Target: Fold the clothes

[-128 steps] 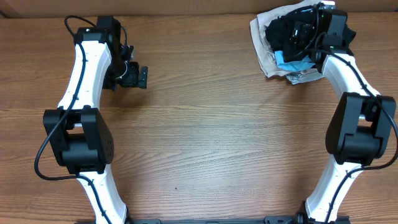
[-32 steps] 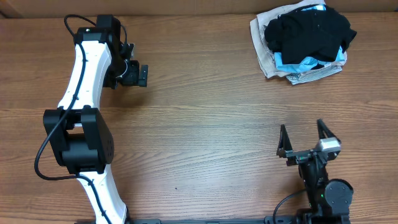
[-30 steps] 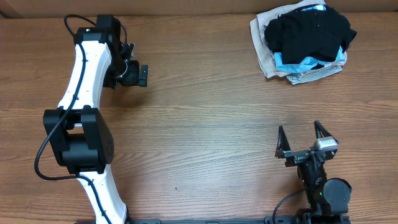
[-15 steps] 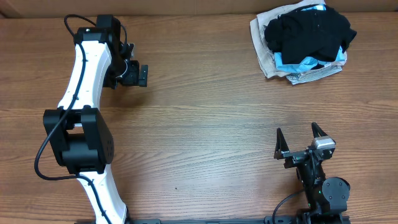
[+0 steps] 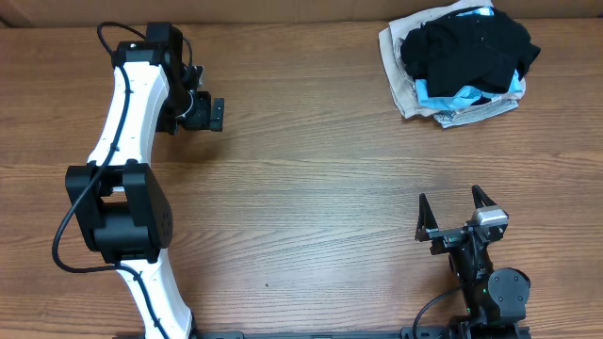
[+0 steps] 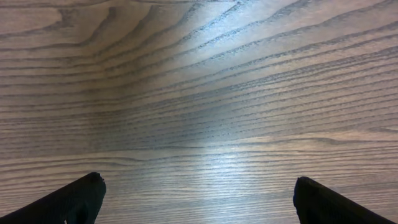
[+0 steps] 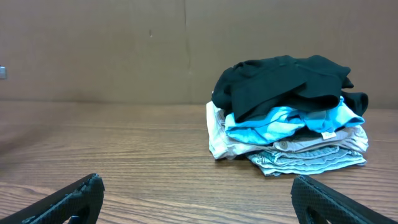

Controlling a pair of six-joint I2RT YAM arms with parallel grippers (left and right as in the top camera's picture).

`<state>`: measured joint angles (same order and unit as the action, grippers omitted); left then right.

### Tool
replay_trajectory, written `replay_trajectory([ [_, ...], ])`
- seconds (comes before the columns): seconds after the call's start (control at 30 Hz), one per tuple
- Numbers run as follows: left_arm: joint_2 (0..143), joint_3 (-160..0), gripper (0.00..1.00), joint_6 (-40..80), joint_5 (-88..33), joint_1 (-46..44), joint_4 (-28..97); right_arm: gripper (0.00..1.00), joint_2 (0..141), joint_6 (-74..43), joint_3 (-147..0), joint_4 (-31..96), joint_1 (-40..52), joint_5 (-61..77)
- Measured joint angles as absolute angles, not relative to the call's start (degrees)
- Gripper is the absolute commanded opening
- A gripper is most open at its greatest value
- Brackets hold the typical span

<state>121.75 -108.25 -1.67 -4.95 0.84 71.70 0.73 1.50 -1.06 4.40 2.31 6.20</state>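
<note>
The black shirt (image 5: 466,47) lies crumpled on top of a small pile of clothes at the far right corner of the tabletop (image 5: 311,188). Under it are a light blue garment (image 5: 454,97), a cream one (image 5: 400,89) and a grey patterned one (image 7: 311,160) at the bottom. Nothing touches the pile.

The right arm (image 5: 485,287) sits folded at the near edge of the tabletop, well apart from the pile. Its jaws are spread wide and hold nothing. They face the pile, which fills the right half of the right wrist view against a plain brown wall (image 7: 93,50).

The left arm (image 5: 132,104) stretches along the left side. Its jaws hang over bare wood near the far left and are likewise spread wide and empty, well apart from the shirt.
</note>
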Motion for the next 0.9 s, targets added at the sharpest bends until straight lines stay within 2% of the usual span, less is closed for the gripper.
replay_trajectory([
  [0.2, 118.3, -107.7, 0.99, -1.7, -4.9, -1.4, 71.7, 1.00, 0.7, 1.5, -1.1, 4.4, 2.3, 6.2],
  [0.37, 106.3, -107.5, 1.00, -1.7, -4.9, -8.3, 71.4, 1.00, 0.8, 1.5, -1.1, 4.4, 2.3, 6.2],
  [0.4, 103.0, -107.5, 0.92, -1.7, -5.0, -10.2, 71.3, 1.00, 0.7, 1.5, -1.1, 4.4, 2.3, 6.2],
  [0.43, 100.1, -107.5, 0.59, -1.7, -4.9, -11.7, 71.2, 1.00, 0.7, 1.5, -1.1, 4.4, 2.3, 6.2],
  [0.47, 97.0, -107.5, 0.57, -2.3, -4.6, -13.2, 70.8, 1.00, 0.8, 1.5, -1.1, 4.4, 2.3, 6.2],
  [0.5, 94.0, -107.5, 0.98, -2.6, -3.7, -14.5, 70.3, 1.00, 0.7, 1.5, -1.1, 4.4, 2.3, 6.2],
  [0.63, 83.4, -107.7, 1.00, -3.6, 0.6, -15.5, 68.9, 1.00, 0.7, 1.5, -1.1, 4.4, 2.3, 6.2],
  [0.9, 68.3, -106.9, 1.00, -3.6, 1.5, -10.0, 67.1, 1.00, 0.7, 1.5, -1.1, 4.4, 2.3, 6.2],
])
